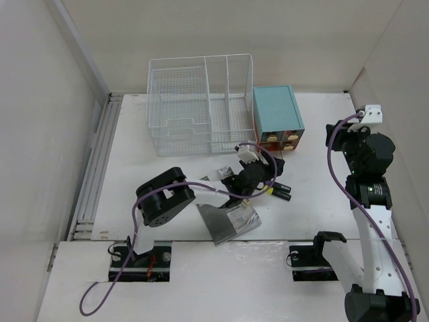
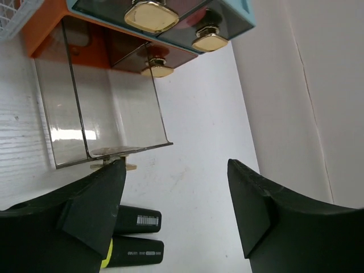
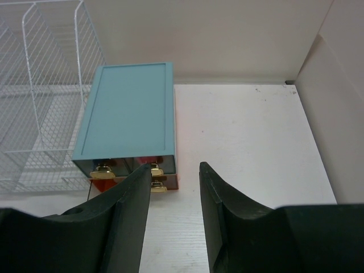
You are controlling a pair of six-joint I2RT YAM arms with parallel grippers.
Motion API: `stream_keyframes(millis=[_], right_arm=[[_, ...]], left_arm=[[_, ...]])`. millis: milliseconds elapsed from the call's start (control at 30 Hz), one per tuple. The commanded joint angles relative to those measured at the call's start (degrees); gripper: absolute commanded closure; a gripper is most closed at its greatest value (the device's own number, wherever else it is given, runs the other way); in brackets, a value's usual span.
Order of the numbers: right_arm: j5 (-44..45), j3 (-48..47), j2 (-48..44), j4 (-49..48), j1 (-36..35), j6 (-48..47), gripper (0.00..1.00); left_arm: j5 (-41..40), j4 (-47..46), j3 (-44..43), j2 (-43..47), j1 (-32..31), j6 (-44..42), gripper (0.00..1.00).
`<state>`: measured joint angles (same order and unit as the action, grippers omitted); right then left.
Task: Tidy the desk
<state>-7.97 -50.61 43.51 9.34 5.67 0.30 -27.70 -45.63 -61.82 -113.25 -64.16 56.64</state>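
Desk: large flat matte white tabletop. It fills the floor of the walled cell, with two rectangular cutouts on the near edge where the arm bases sit.

Far centre: white wire-mesh organizer rack. A small teal box with clear smoky drawer fronts and gold knobs sits just beside it on the right. The box's lower-left drawer, a clear smoky plastic tray, stands open and sticks out toward the near side.

Left gripper: arm reaches to mid-desk, right in front of the open drawer. Jaws are spread wide with nothing between them, only bare desk in the gap. One black fingertip sits right at the drawer's gold knob; can't tell if it touches.

Two black marker pens with barcode labels lie side by side flat on the desk, below the left gripper and just near-side of the drawer. One shows a yellow end.

A flat grey-and-silver sheet item lies near the left arm's elbow; can't tell what it is.

Right gripper: raised at the right side, looking down at the teal box from above. Jaws are parted and hold nothing, well apart from the box.
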Motion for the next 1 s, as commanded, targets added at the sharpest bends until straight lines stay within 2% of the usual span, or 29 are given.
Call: stream_keyframes(millis=[0, 133, 167, 233, 300, 333, 367, 400, 433, 500, 533, 567, 600, 633, 667, 700, 733, 833, 900, 967], right_arm=[[-0.1, 0.0, -0.7, -3.5, 0.4, 0.8, 0.55], [-4.1, 0.0, -0.7, -3.5, 0.4, -1.5, 0.51], [-5.4, 0.0, -0.7, -3.0, 0.4, -2.4, 0.51], [-8.7, 0.0, -1.2, -2.5, 0.4, -6.2, 0.48], [-17.0, 0.0, -1.2, 0.1, 0.4, -10.0, 0.47], [-20.4, 0.0, -1.2, 1.6, 0.4, -15.2, 0.42], [-27.9, -0.6, -0.3, 3.8, 0.4, -18.5, 0.42], [-31.4, -1.2, 0.3, 8.6, 0.4, -21.2, 0.44], [-35.1, -1.9, 1.1, 11.9, 0.4, -27.6, 0.6], [-42.7, -4.6, 4.1, 20.7, -0.5, -32.5, 0.82], [-43.9, -5.7, 5.2, 24.3, -1.9, -35.0, 0.88], [-43.9, -7.9, 6.2, 27.5, -4.0, -40.4, 0.91], [-39.6, -8.7, 8.1, 29.7, -7.0, -41.6, 0.91], [-36.9, -9.3, 9.0, 33.5, -14.3, -43.1, 0.89], [-34.0, -9.3, 9.7, 34.5, -18.5, -44.4, 0.76], [-28.1, -9.3, 11.2, 34.5, -22.3, -44.4, 0.7], [-25.6, -9.3, 12.2, 34.5, -29.9, -44.4, 0.64], [-18.9, -8.8, 17.4, 34.5, -39.0, -43.2, 0.42], [-18.9, -10.1, 21.2, 36.2, -43.9, -44.0, 0.34], [-18.9, -10.7, 26.3, 36.9, -47.3, -45.3, 0.32]], left_arm=[[1.4, -2.3, 2.1, 5.6, -0.6, -2.5, 0.32], [3.8, -2.3, 5.2, 11.4, -2.5, -3.0, 0.44], [3.8, -2.3, 7.3, 13.2, -3.1, -3.6, 0.56], [1.0, -2.3, 10.2, 20.0, -4.9, -6.1, 0.75], [-0.4, -2.3, 15.4, 28.6, -6.1, -9.9, 1.0], [-0.4, -0.4, 17.2, 31.7, -7.0, -12.1, 1.0], [-1.0, 0.5, 19.2, 35.1, -7.0, -16.8, 1.0], [-0.5, 1.6, 23.4, 38.4, -7.6, -18.8, 1.0], [0.2, 4.4, 25.6, 45.8, -7.6, -20.7, 1.0], [0.8, 8.9, 29.5, 53.5, -8.9, -23.8, 1.0], [1.3, 11.4, 33.1, 60.8, -8.9, -23.8, 1.0], [1.9, 16.8, 34.7, 64.3, -9.4, -23.8, 1.0], [2.0, 19.8, 36.1, 67.7, -9.4, -22.9, 0.84], [3.2, 22.0, 39.2, 70.7, -9.4, -22.1, 0.72], [4.1, 25.1, 40.7, 75.8, -9.4, -21.5, 0.65], [4.8, 26.8, 41.9, 78.1, -9.9, -20.7, 0.59], [4.8, 28.3, 42.9, 80.1, -9.9, -20.0, 0.48], [4.8, 31.6, 46.9, 85.9, -9.9, -17.9, 0.39], [3.8, 35.1, 47.4, 88.7, -9.9, -16.1, 0.33], [2.4, 38.1, 47.4, 90.5, -9.9, -16.0, 0.3]])
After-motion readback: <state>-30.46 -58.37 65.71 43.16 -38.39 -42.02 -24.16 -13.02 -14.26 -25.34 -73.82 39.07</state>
